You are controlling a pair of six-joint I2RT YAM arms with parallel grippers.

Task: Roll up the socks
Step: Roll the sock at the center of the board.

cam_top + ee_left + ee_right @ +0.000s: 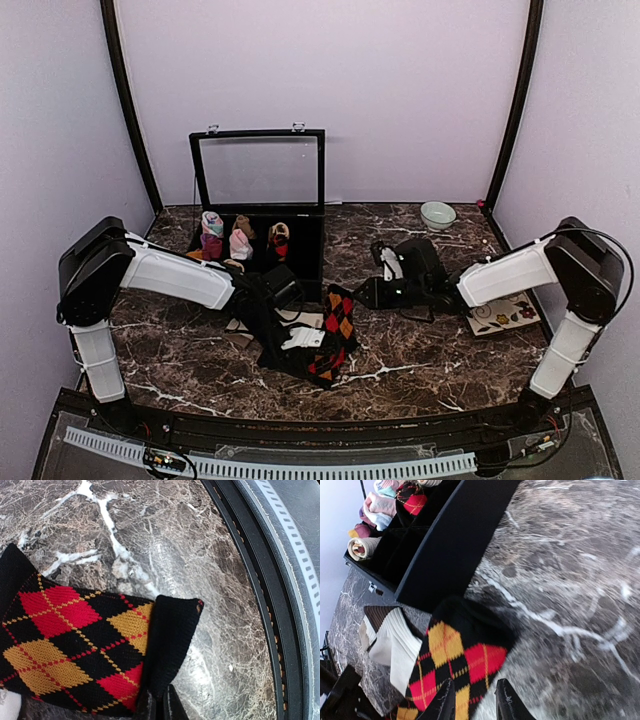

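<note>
Left jaws clamped on fabric, right jaws apart and empty. Dark brown marble surface (430, 360) carries the black lidded compartment case (300, 255). Just in front of it, between the arms, lies the black sock with red and yellow argyle diamonds (75, 635), long axis roughly near-to-far (slightly skewed). Left holds its black cuff edge; right hovers just beside. Cream sock with brown cuff (395, 645) sits partly under it.

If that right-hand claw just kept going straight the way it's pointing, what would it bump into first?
Probably the argyle sock lying just ahead of the right gripper; the black box sits behind it, depth uncertain.
</note>
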